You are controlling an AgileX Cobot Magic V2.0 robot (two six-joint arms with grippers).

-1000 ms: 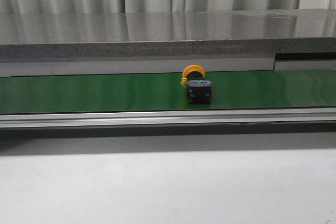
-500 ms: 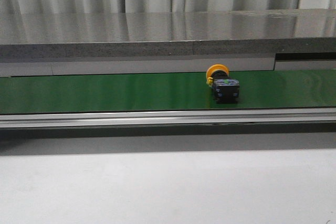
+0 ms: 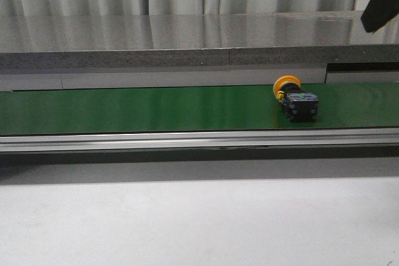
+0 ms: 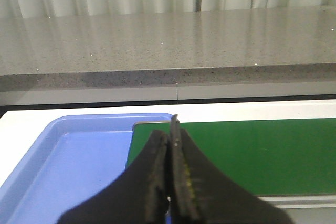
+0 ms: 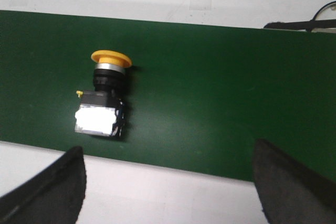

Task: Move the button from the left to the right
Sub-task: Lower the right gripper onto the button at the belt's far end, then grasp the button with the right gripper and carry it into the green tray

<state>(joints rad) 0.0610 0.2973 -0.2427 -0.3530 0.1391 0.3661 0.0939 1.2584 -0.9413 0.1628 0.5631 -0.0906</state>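
Observation:
The button [image 3: 296,99] lies on its side on the green belt [image 3: 124,109], right of centre, its yellow-orange cap toward the far side and its black body toward me. In the right wrist view the button [image 5: 105,103] lies below my right gripper [image 5: 168,148], off to one side of the gap between its fingers. That gripper is open and empty. A dark part of the right arm [image 3: 380,4] shows at the top right of the front view. My left gripper [image 4: 169,135] is shut with nothing in it, over the belt's end [image 4: 262,150].
A blue tray [image 4: 68,161] sits beside the belt's left end. A grey stone ledge [image 3: 187,42] runs behind the belt and a metal rail [image 3: 187,140] along its front. A white tabletop [image 3: 199,222] lies nearer me.
The button has travelled to the right along the belt, from the middle to right of centre. The dark part of the right arm has come into view at the top right.

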